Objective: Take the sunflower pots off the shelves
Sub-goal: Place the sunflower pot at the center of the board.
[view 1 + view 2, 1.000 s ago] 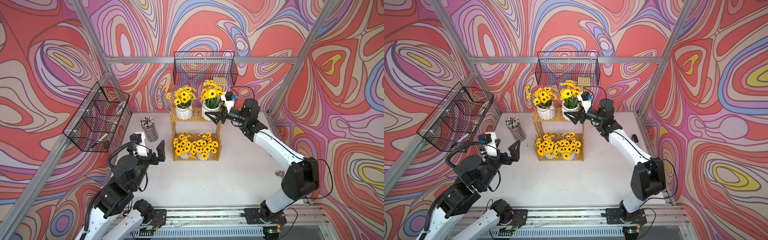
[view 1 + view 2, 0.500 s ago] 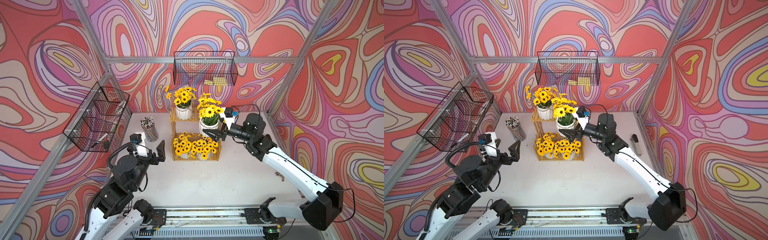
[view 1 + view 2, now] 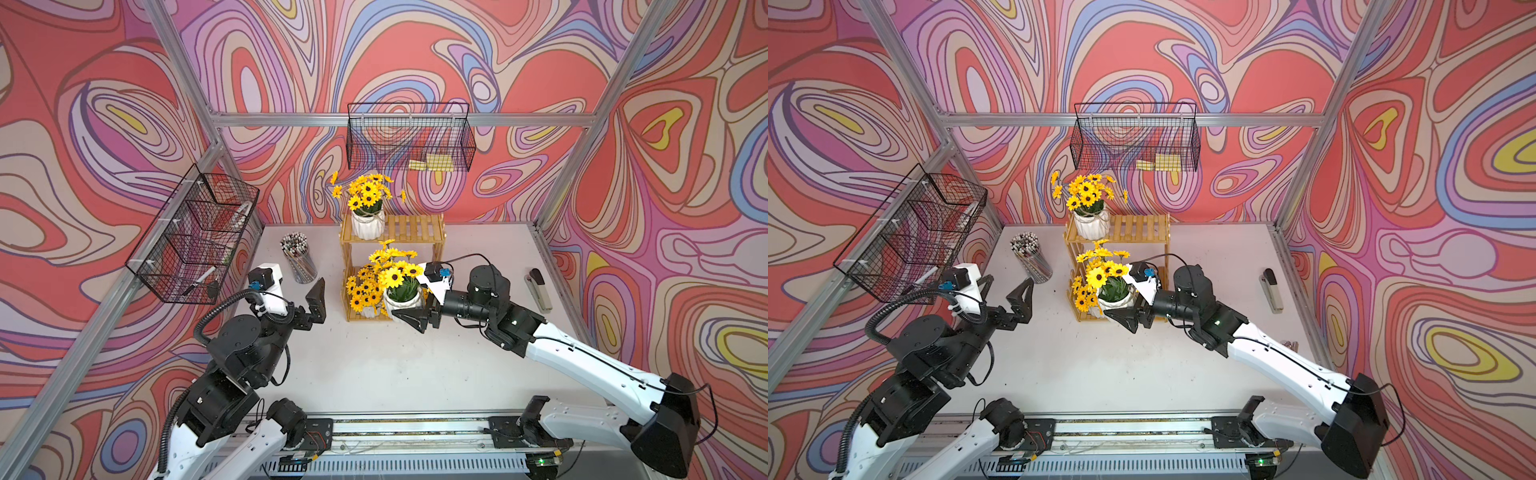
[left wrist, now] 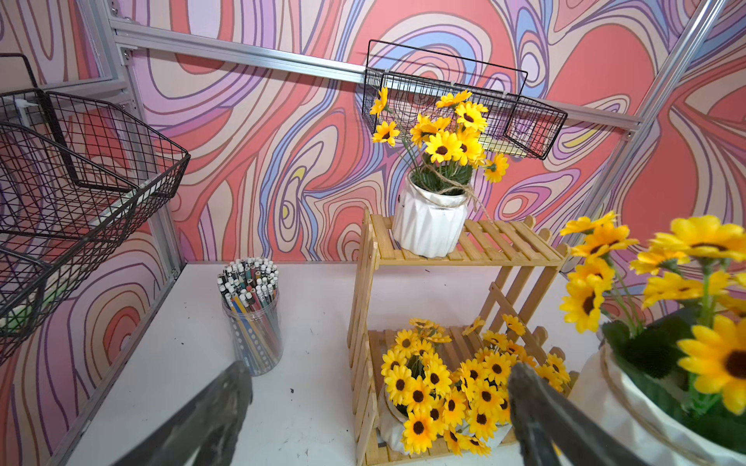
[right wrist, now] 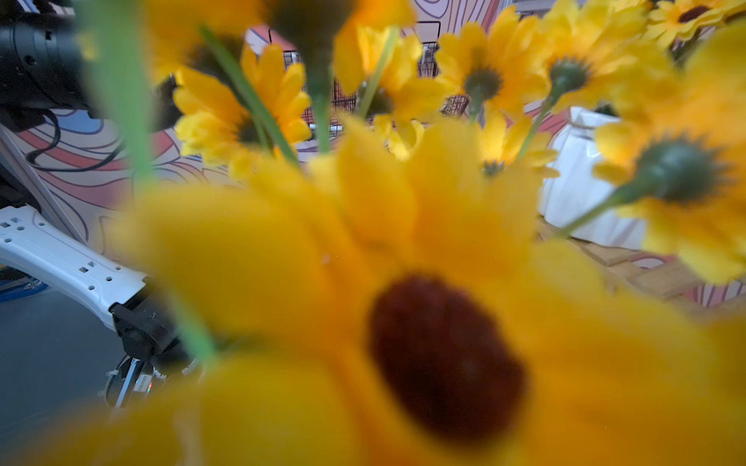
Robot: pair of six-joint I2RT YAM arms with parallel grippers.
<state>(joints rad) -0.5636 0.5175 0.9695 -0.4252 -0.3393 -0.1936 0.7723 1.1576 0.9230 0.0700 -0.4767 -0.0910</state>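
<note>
Four pots: one white ribbed ceramic sunflower pot (image 3: 368,224) is sitting on the upper tier of the yellowish slatted wooden shelves (image 3: 415,227); yellow blooms are crowding the lower tier (image 4: 436,387), where one white pot is showing and a second cannot be made out; the fourth is travelling.
Carried pot (image 3: 401,301): it is hanging upright in front of the shelves, off the tiers, above the white table (image 3: 395,365).
Right claw (image 3: 417,316): it is clamping around that pot's white body.
Left claw (image 3: 313,301): it is standing wide open and empty, near the clear cup of pencils (image 3: 298,257), facing the shelves.
Step in hand: carrying a lifted pot away.
Next move: it probably calls for lowering the pot onto bare table, clear of the shelves, then letting go.
</note>
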